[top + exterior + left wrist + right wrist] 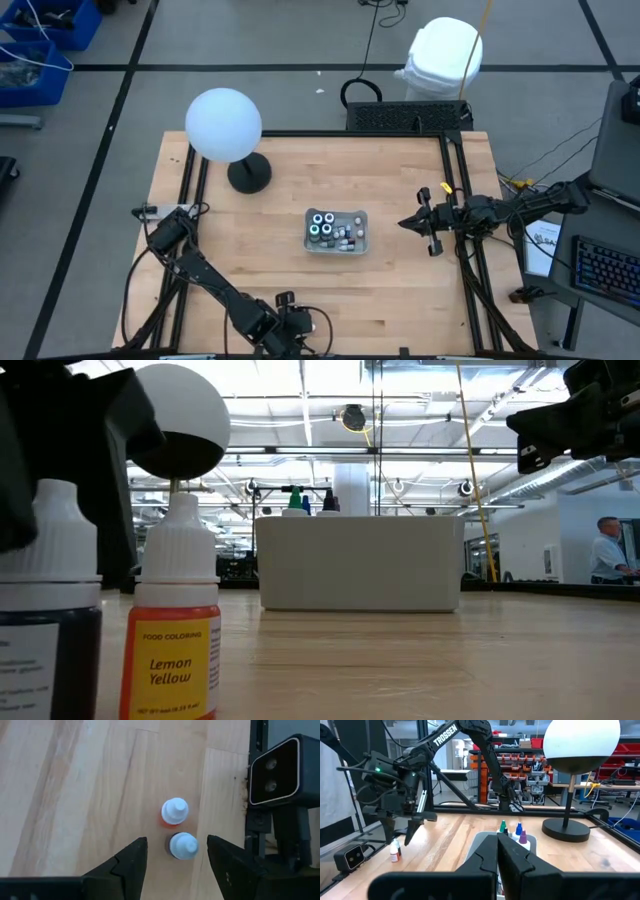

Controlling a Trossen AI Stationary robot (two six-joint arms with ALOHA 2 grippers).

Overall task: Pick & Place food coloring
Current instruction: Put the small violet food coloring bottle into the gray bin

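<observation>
Two small white-capped food coloring bottles stand upright on the wooden table near its near edge: a yellow-labelled one (pixel 175 635) (pixel 174 812) and a dark one (pixel 45 630) (pixel 183 845). My left gripper (pixel 176 840) (pixel 400 839) hangs open just above them, fingers pointing steeply down on either side of the dark bottle's cap, touching nothing. More food coloring stands in the grey-white tray (pixel 337 231) at mid-table. My right gripper (pixel 412 222) (pixel 497 852) waits shut and level at the table's right side, pointing at the tray.
A lamp with a white globe (pixel 223 124) and a black round base (pixel 249 174) stands at the far left. A small camera box (pixel 285 770) sits at the near edge beside the two bottles. Bare wood lies between the tray and the near edge.
</observation>
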